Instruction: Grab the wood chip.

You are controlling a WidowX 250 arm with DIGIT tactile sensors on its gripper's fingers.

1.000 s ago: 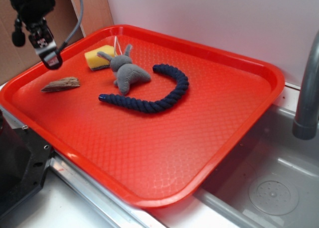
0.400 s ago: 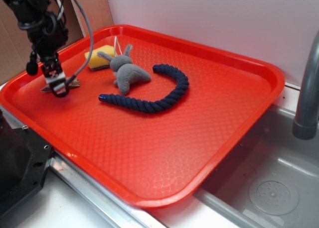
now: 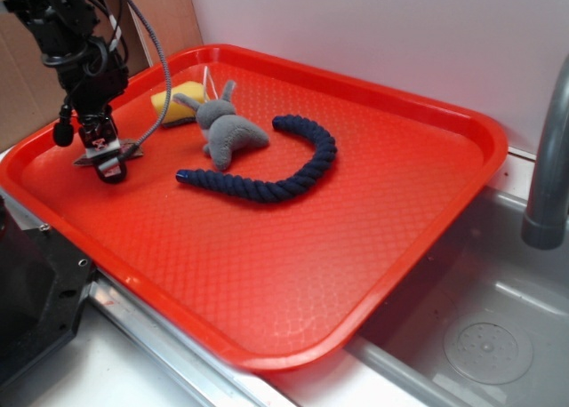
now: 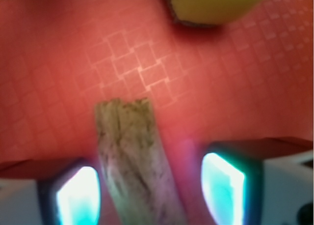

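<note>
Gripper [image 4: 149, 188]: spread, down at the tray surface, one finger on each side of the wood chip, neither pad visibly touching it.
Wood chip [image 4: 133, 161]: flat on the red tray [image 3: 293, 247], between the fingers, nearer the left-hand pad in the wrist view; blunt end points toward the yellow sponge [image 4: 216, 4].
Risk: the off-centre chip may be shoved sideways or twisted as the fingers come together; being thin and flat, it could slip under the pads.
Surroundings: yellow sponge just beyond the chip; grey plush mouse [image 3: 227, 131] and blue rope [image 3: 276, 180] farther off, clear of the gripper.
</note>
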